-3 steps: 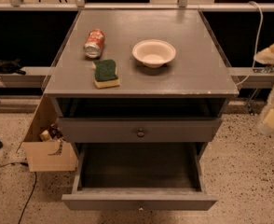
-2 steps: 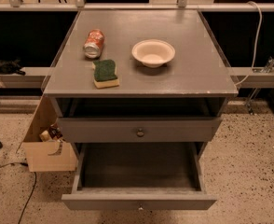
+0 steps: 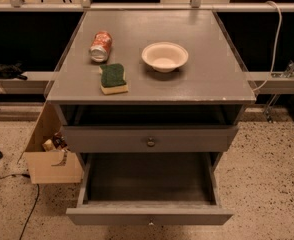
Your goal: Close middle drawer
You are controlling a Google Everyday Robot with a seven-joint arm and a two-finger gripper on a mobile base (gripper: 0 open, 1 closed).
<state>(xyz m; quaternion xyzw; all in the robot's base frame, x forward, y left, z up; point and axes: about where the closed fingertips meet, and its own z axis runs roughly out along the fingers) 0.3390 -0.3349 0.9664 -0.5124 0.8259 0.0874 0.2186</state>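
Jaws: out of shot, folks. The gripper isn't anywhere in this view, so can't tell if it's open or closed, and can't place it vs. the drawer.

Middle drawer point(image 3: 149, 181) sits at the bottom of the frame, pulled well out toward the camera. It's a long grey box tray w/ a dark inner floor and a plain front panel, tiny knob point(image 3: 149, 223) dead centre.

Just above it, the upper drawer front point(image 3: 107, 139) w/ the bigger round metal knob point(image 3: 150, 142) stands out only a little, dark gap over it.

Up on the table point(image 3: 212, 79), a soda can point(image 3: 100, 46) lies on its side at back left. A green-on-yellow sponge point(image 3: 113, 78) sits just in front of the can. A pale bowl point(image 3: 165, 56) stands upright to the right of both, apart from them.

Left of the table, on the speckled floor point(image 3: 267, 174), is an open cardboard box point(image 3: 49, 166) w/ small bits inside, too small to name. A white cable point(image 3: 277, 34) runs down at the right rear.
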